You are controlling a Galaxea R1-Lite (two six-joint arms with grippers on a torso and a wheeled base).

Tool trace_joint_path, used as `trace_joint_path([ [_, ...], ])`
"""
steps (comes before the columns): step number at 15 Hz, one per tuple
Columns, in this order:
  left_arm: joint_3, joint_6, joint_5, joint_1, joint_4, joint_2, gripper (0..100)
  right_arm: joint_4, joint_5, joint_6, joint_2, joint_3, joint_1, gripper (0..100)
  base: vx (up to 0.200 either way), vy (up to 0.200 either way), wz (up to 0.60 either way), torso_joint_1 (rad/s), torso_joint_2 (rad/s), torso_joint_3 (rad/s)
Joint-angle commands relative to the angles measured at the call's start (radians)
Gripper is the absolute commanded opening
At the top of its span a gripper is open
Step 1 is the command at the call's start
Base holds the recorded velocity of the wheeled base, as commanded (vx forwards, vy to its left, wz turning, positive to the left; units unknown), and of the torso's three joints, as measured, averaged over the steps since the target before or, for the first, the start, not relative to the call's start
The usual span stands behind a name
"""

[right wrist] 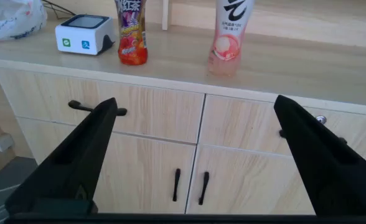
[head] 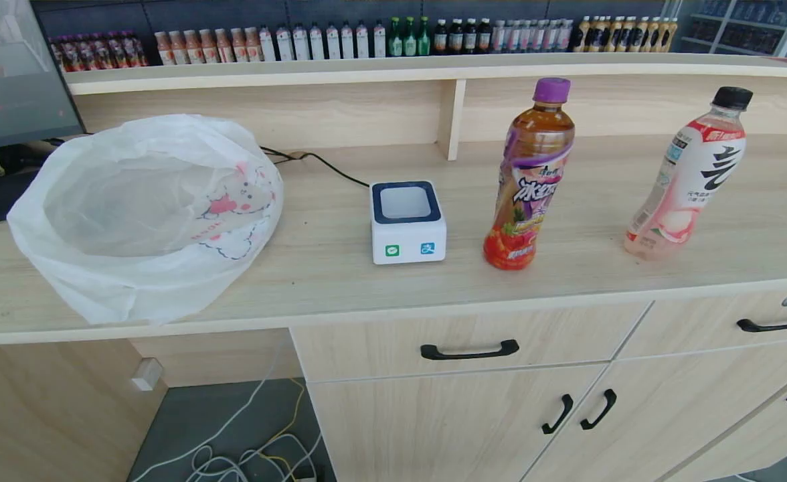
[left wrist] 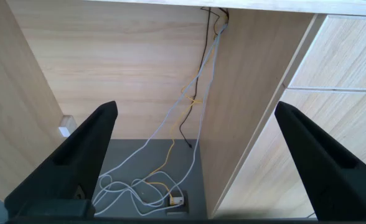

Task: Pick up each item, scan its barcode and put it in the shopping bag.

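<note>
On the wooden counter (head: 340, 281) stand an iced tea bottle (head: 529, 175) with a purple cap and, further right, a pale pink drink bottle (head: 689, 175) with a black cap. A white barcode scanner (head: 407, 221) with a dark-framed window sits mid-counter. At the left lies an open white plastic shopping bag (head: 146, 214). My left gripper (left wrist: 195, 158) is open below counter height, facing the recess under the counter. My right gripper (right wrist: 195, 158) is open in front of the cabinet doors, lower than the tea bottle (right wrist: 131, 32), pink bottle (right wrist: 228, 37) and scanner (right wrist: 83, 34).
A black cable (head: 320, 164) runs from the scanner toward the back left. A raised shelf (head: 433, 67) backs the counter, with a vertical divider (head: 452, 117). A monitor (head: 12, 73) stands far left. Drawers and doors with black handles (head: 470, 350) sit below; loose cables (left wrist: 152, 186) lie on the floor.
</note>
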Motion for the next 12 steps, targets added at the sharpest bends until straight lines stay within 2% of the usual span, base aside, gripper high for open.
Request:
trace_joint_path([
  [1,0.000,0.000,0.000,0.000,0.000,0.000,100,0.000,0.014,0.009,0.022,-0.002,0.028,100,0.000,0.000,0.00,0.000,0.00,0.000],
  [2,0.000,0.000,0.000,0.000,0.000,0.000,100,0.000,0.019,0.012,0.028,-0.007,0.046,100,0.000,0.000,0.00,0.000,0.00,0.000],
  [5,0.000,0.000,0.000,0.000,0.000,0.000,100,-0.044,0.023,0.022,0.114,-0.011,0.186,100,0.000,0.000,0.00,0.000,0.00,0.000],
  [8,0.000,0.000,0.000,0.000,0.000,0.000,100,-0.279,0.028,0.141,0.312,0.036,0.298,100,0.000,0.000,0.00,0.000,0.00,0.000],
  [10,0.000,0.000,0.000,0.000,0.000,0.000,100,-0.341,0.039,0.147,0.342,0.076,0.428,100,0.000,0.000,0.00,0.000,0.00,0.000],
  [12,0.000,0.000,0.000,0.000,0.000,0.000,100,-0.342,0.039,0.148,0.338,0.090,0.447,100,0.000,0.000,0.00,0.000,0.00,0.000],
])
